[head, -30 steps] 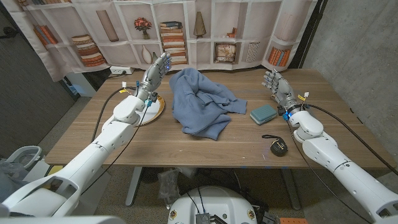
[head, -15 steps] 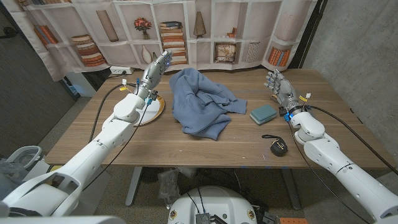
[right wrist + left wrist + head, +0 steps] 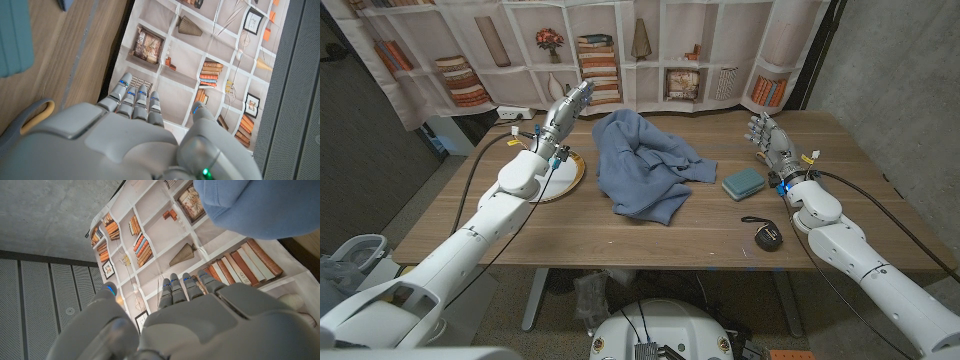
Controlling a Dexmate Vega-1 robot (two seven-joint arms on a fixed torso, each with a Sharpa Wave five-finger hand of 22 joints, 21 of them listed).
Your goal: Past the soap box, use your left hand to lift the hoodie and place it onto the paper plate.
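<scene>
The round gold-rimmed paper plate (image 3: 567, 178) is partly hidden behind the left arm. In the left wrist view the crumpled blue hoodie (image 3: 260, 207) is cut off by the frame edge.

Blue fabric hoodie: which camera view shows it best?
The head view: the whole crumpled blue fabric hoodie lies mid-table. The left wrist view catches only one blue edge; the right wrist view a dark-blue corner, probably its cloth.

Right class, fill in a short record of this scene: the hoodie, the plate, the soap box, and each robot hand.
hoodie: blue, crumpled on the table middle, not held
paper plate: left of the hoodie, partly under the left arm
soap box: teal, right of the hoodie
left robot hand: raised, fingers extended, holds nothing
right robot hand: fingers apart, holds nothing
</scene>
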